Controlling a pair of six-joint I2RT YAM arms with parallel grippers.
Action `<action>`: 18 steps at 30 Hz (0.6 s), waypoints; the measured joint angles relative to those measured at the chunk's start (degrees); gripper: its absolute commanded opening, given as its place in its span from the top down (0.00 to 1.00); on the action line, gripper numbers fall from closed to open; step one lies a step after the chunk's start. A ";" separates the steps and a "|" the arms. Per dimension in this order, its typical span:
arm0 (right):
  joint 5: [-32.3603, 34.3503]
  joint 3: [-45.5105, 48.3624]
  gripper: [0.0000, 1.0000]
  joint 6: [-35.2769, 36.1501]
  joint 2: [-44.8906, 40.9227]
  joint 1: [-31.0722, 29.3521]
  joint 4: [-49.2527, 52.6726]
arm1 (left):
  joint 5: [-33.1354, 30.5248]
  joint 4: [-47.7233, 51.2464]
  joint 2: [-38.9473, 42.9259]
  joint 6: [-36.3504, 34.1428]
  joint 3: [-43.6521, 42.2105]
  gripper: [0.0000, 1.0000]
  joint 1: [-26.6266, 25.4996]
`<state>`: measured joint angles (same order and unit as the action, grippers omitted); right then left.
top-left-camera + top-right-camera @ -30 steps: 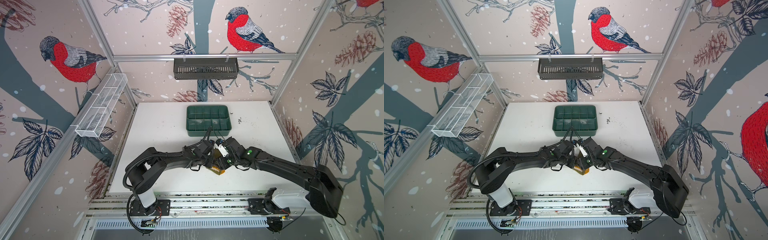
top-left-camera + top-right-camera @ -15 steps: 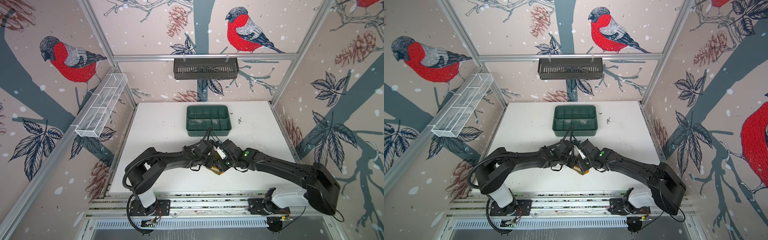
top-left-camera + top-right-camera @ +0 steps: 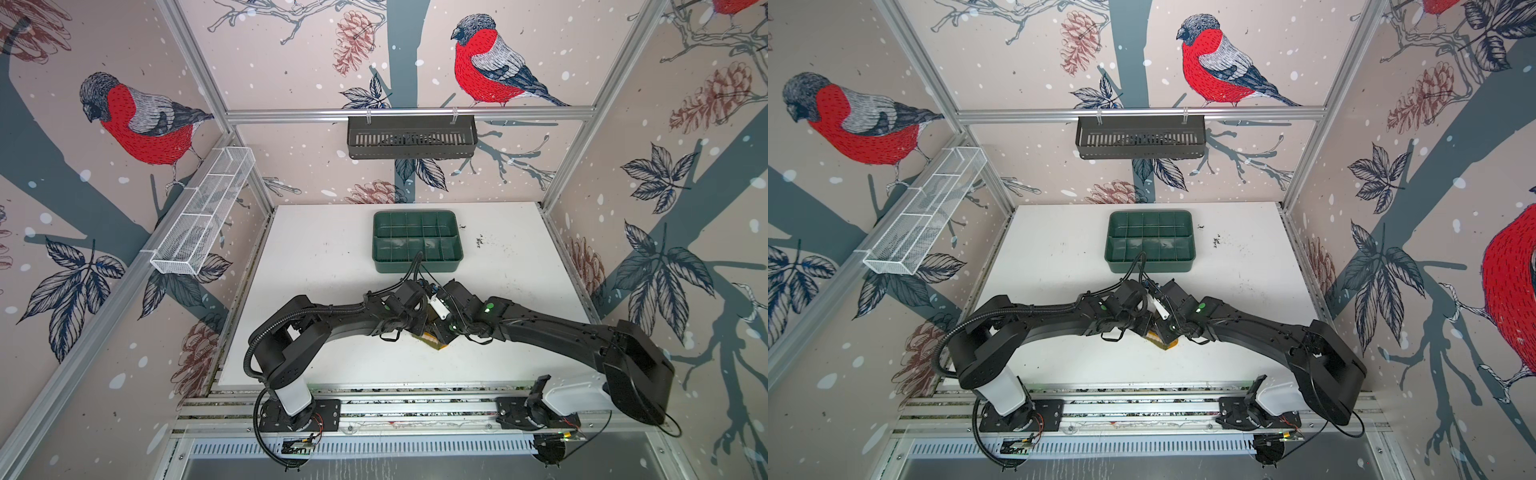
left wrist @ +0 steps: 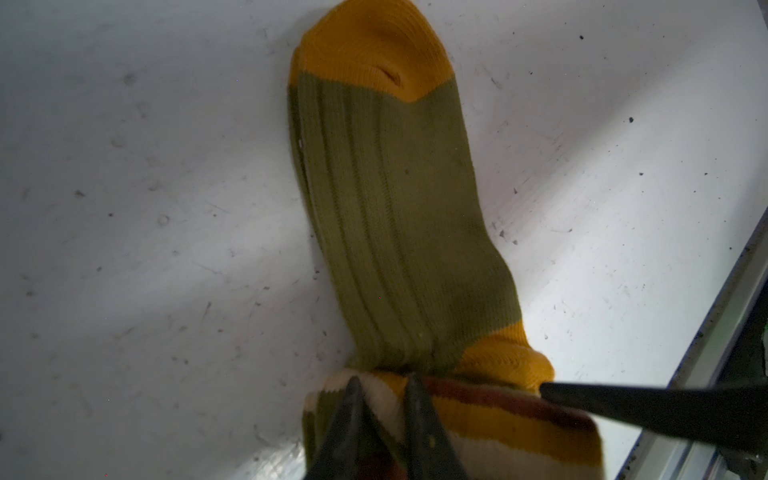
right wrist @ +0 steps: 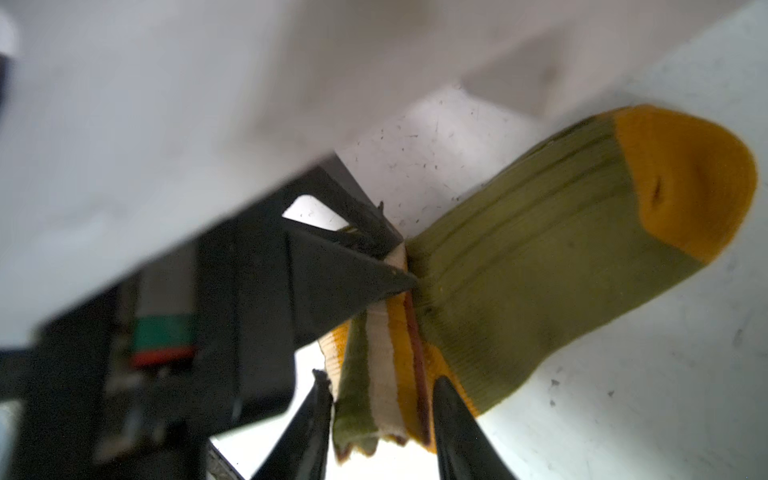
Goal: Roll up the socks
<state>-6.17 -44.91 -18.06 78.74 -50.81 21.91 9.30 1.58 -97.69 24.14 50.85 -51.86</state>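
Note:
The olive-green socks (image 4: 399, 208) lie flat on the white table with the orange toe pointing away from both wrists. The striped cuff end is folded back over the heel. In both top views only a small striped corner of the socks (image 3: 432, 341) (image 3: 1165, 342) shows beneath the two wrists, which meet at mid-table. My left gripper (image 4: 384, 379) is shut on the cream and orange stripes of the fold. My right gripper (image 5: 380, 378) is closing on the same fold from its other end, with the cuff (image 5: 382, 399) between its fingers but not yet gripped.
A dark green compartmented tray (image 3: 417, 266) stands just behind the wrists. A black slotted basket (image 3: 411, 137) hangs on the back wall and a white wire basket (image 3: 203, 216) on the left wall. The table's metal front rail (image 4: 715, 332) runs close beside the socks.
The right gripper's jaws have narrowed around the folded cuff and its wrist has edged closer to the left one. The left gripper has held its grip in place.

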 measured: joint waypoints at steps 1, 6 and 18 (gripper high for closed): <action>-0.13 0.13 0.70 0.00 0.00 0.00 -0.02 | 0.07 0.00 0.00 0.00 -0.02 0.79 0.02; -0.63 0.90 0.96 -0.26 -0.07 0.04 -0.24 | 0.94 0.00 0.00 0.00 -0.02 0.79 0.31; -9.51 6.60 0.98 -6.25 -3.72 8.24 -3.54 | -0.42 0.85 2.38 -0.11 -0.07 0.71 0.35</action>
<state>-15.68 -38.30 -24.32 75.02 -42.57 18.37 8.88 2.44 -95.31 24.03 50.78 -51.51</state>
